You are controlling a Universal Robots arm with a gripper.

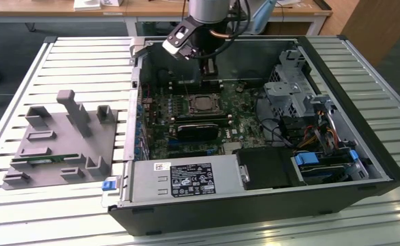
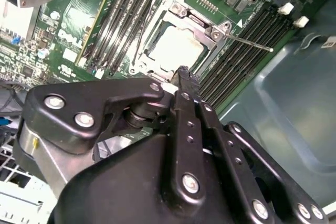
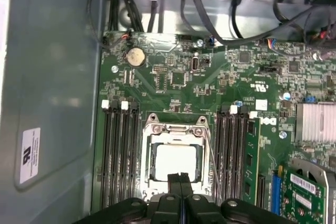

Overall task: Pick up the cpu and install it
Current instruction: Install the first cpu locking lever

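gripper [image 3: 180,178] fingers pressed together, holding nothing | just above cpu [image 3: 177,163] | cpu seated in socket [image 3: 176,129]

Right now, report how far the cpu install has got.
Looks done: the cpu lies seated inside the socket frame on the motherboard. In hand: nothing; the gripper is shut and empty, at the socket's edge. Left: the thin retention lever looks unlatched, sticking out past the frame.

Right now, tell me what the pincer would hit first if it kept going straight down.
Probably the cpu seated in the socket frame: in both wrist views the shut pincer points at its near edge. Depth is unclear, so the frame could come first.
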